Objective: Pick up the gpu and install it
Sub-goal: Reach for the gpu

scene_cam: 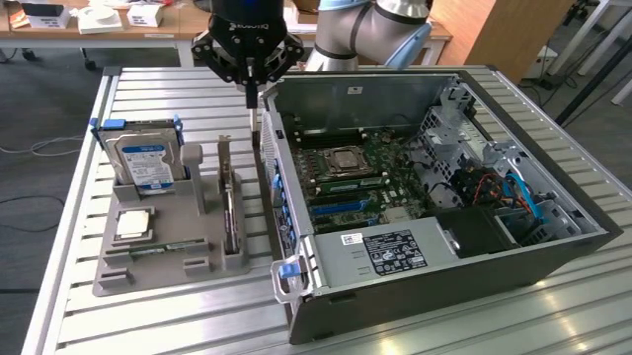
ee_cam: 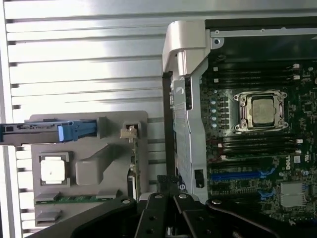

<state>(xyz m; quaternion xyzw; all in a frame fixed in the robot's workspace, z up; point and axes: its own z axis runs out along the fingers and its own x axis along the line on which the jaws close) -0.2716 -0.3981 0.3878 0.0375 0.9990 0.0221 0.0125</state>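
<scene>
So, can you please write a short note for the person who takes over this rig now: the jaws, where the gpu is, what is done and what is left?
Gripper: jaws shut, nothing clearly gripped. It hangs high over the gap between the grey holder and the open computer case.
Gpu: stands on edge in the holder's slot, apart from the gripper.
Done: nothing that shows.
Left: picking up the gpu and installing it. The blue slots on the board look free.

This is a robotics lab or workshop. A robot arm [scene_cam: 365, 29] stands over a slatted aluminium workbench [scene_cam: 148, 310] bearing an opened computer case [scene_cam: 445, 281]. Wooden desks [scene_cam: 99, 33] with boxes [scene_cam: 145, 15] sit upper left, and cables [scene_cam: 40, 148] lie on the carpet.
</scene>
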